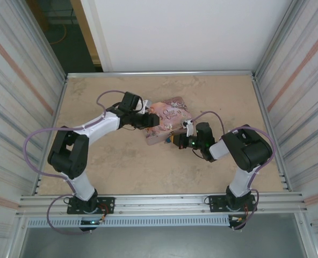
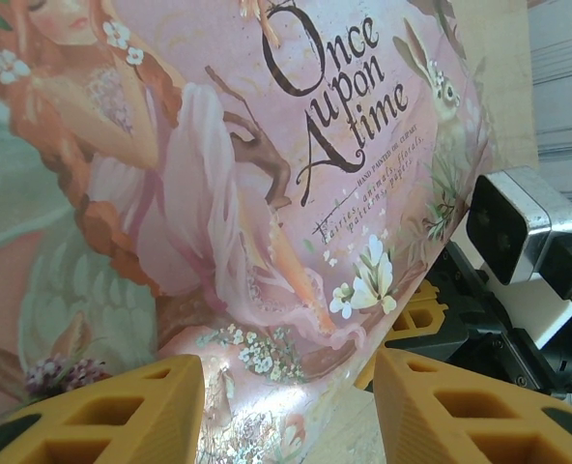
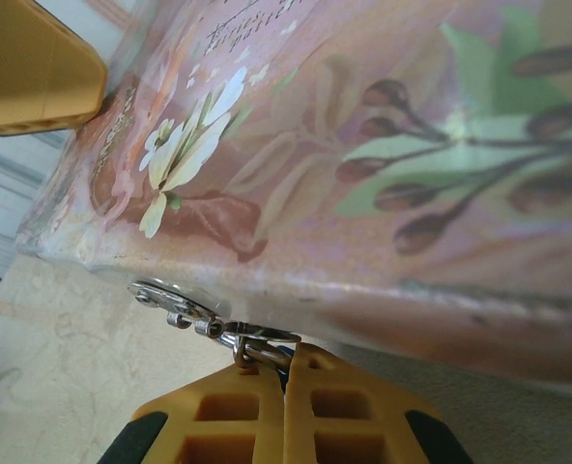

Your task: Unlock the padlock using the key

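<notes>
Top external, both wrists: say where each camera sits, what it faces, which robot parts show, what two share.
Top external: above and behind, looking down at the table; both arms whole, left gripper and right gripper at the tin.
Left wrist: on the left arm, facing the tin's lid; own yellow fingers.
Right wrist: low beside the tin; own shut fingers pinching a metal chain.
Shared: both wrists see the tin.

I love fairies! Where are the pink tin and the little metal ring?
pink tin (image 2: 218, 193): left wrist view, on the fairy's dress painted on its lid.
metal ring (image 3: 252, 340): right wrist view, on the loop under the tin's lower edge.
</notes>
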`<state>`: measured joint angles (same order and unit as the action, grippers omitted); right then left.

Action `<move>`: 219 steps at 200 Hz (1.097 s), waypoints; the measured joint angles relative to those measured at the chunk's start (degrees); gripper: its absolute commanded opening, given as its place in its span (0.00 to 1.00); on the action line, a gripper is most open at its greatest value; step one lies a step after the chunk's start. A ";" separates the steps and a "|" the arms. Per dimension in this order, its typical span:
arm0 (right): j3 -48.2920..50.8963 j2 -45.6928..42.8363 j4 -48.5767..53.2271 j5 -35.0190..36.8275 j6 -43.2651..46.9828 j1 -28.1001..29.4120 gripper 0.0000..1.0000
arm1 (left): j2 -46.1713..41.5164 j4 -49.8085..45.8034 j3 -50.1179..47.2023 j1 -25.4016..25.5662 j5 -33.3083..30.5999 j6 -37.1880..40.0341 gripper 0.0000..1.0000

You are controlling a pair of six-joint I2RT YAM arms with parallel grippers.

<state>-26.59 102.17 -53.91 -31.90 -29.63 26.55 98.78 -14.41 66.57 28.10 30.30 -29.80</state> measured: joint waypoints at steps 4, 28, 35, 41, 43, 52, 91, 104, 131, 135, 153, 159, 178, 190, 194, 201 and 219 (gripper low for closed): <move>0.15 0.00 -0.22 0.13 -0.20 0.00 0.00 | -0.07 0.22 -0.17 0.00 -0.02 0.00 0.50; 1.18 0.00 -1.79 0.42 -1.51 -0.24 0.00 | -0.87 1.70 -1.57 0.04 0.00 -0.02 0.50; 1.42 0.00 -2.10 0.42 -1.84 -0.42 0.00 | -1.11 1.97 -1.88 0.07 0.09 -0.04 0.50; 1.62 0.00 -2.34 0.42 -2.08 -0.59 0.00 | -1.25 2.25 -2.16 0.11 0.13 -0.04 0.50; 1.66 0.00 -2.43 0.42 -2.16 -0.63 0.00 | -1.31 2.34 -2.27 0.13 0.13 -0.04 0.50; 1.79 0.00 -2.67 0.42 -2.62 -0.81 0.00 | -1.53 2.60 -2.60 0.15 0.13 -0.04 0.50; 2.19 -0.02 -3.52 0.57 -4.39 -1.57 0.00 | -1.95 3.23 -3.32 0.15 0.15 -0.31 0.50; 2.23 -0.02 -3.61 0.52 -4.90 -1.64 0.00 | -2.12 3.45 -3.54 0.15 0.15 -0.39 0.51; 2.23 -0.02 -3.74 0.33 -6.45 -1.95 0.00 | -2.34 3.82 -3.91 0.15 0.20 -0.44 0.51; 2.23 -0.02 -3.74 0.28 -6.82 -2.03 0.00 | -2.38 3.82 -3.98 0.15 0.22 -0.44 0.51; 2.23 -0.02 -3.85 -0.04 -8.44 -2.32 0.00 | -2.38 3.89 -4.02 0.15 0.37 -0.44 0.51; 2.23 -0.02 -3.93 -0.09 -9.05 -2.32 0.00 | -2.38 3.96 -4.04 0.15 0.37 -0.44 0.51; 2.23 -0.02 -4.00 -0.46 -10.78 -2.45 0.00 | -2.47 4.02 -4.09 0.15 0.37 -0.44 0.51; 2.21 -0.02 -4.04 -0.68 -11.91 -2.51 0.00 | -2.47 4.02 -4.09 0.15 0.37 -0.44 0.51; 2.19 -0.02 -4.07 -0.72 -12.13 -2.54 0.00 | -2.47 4.02 -4.09 0.15 0.37 -0.44 0.51; 2.16 -0.02 -4.11 -0.74 -12.55 -2.58 0.00 | -2.47 4.02 -4.09 0.15 0.35 -0.44 0.51; 2.14 -0.02 -4.28 -0.72 -13.79 -2.58 0.00 | -2.47 4.00 -4.09 0.15 0.35 -0.44 0.51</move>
<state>-24.45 102.15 -58.19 -32.62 -43.42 23.97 96.31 -10.41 62.48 28.25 30.65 -30.24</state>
